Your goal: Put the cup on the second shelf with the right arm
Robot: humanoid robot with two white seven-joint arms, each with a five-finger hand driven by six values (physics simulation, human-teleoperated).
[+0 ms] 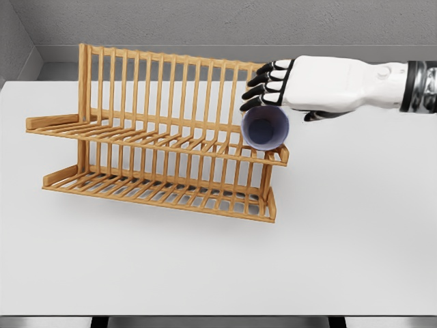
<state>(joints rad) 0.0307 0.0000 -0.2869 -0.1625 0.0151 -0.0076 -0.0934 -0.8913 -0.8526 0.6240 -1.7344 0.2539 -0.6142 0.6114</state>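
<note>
Grey wall (pixel 205 20) at back, w/ a white tabletop (pixel 341 239) filling most of the head view; dark strip along the bottom edge below it.

Wooden dish rack (pixel 157 143) sits on the table, left of centre, angled so its right end comes toward the camera. 2 slatted tiers: lower shelf (pixel 157 190) resting on the table, upper shelf (pixel 157 137) above it & set slightly back, plus a tall back row of upright slats. Each shelf has a raised piece at each end.

Right arm (pixel 382 83) comes in from the right edge, white shell w/ a dark band near the edge of frame, reaching roughly level across to the rack's right end. Right hand (pixel 293 85) has black-jointed fingers (pixel 263 85) curled over the top of a purple-blue cup (pixel 265 127); thumb side shows dark below the palm. Hand is closed round the cup, gripping it from above/behind.

Cup is about upright, open mouth facing up to the camera, interior visible. It's at the far right end of the upper shelf, near rim right at the front edge by the corner. Can't tell whether it actually rests on the slats or is just above them. Far rim of cup tucked under the fingers.

Left arm doesn't show.
</note>
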